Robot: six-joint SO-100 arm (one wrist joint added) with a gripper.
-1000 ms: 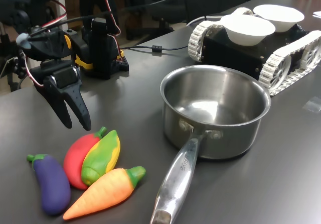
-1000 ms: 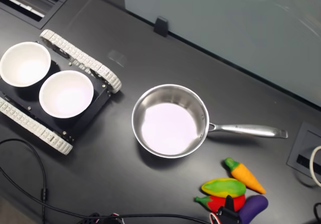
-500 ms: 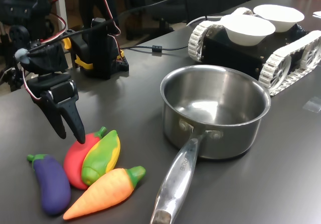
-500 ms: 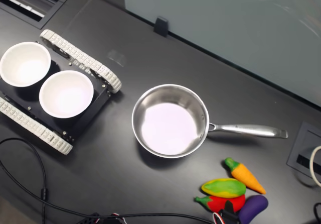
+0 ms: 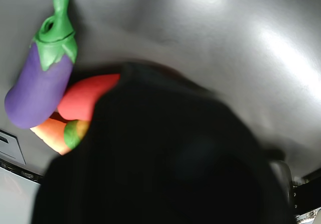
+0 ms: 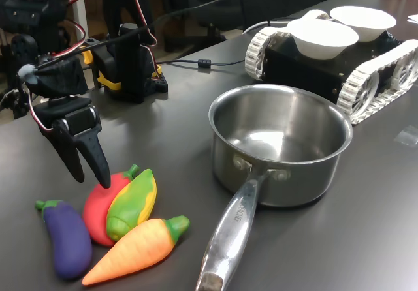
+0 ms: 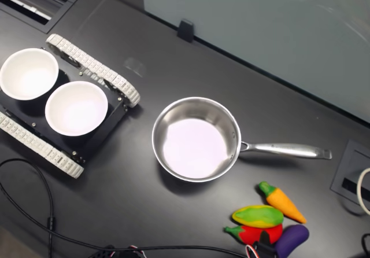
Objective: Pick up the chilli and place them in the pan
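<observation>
The chilli [image 6: 98, 203] is a plump red toy pepper lying on the dark table between the purple eggplant and the corn; it also shows in the second exterior view [image 7: 258, 233] and the wrist view [image 5: 88, 97]. My gripper [image 6: 90, 179] hangs over its stem half, fingers pointing down and slightly apart, nothing between them. One fingertip [image 6: 103, 181] is right at the chilli's upper edge; contact cannot be told. The steel pan [image 6: 294, 180] stands empty in the middle, handle toward the toys, also in the second exterior view [image 7: 193, 145]. The gripper's black body fills much of the wrist view.
Corn toy [image 6: 132, 205] leans on the chilli, orange carrot [image 6: 134, 248] lies in front, eggplant [image 6: 65, 239] at the first exterior view's left. A tracked vehicle [image 6: 385, 66] carrying two white bowls [image 6: 323, 38] stands behind the pan. The arm base [image 6: 134, 62] and cables sit at the back.
Over the second the gripper dropped and shifted to the first exterior view's left, ending over the chilli. In the last half second it barely moved. The toys and pan stayed put.
</observation>
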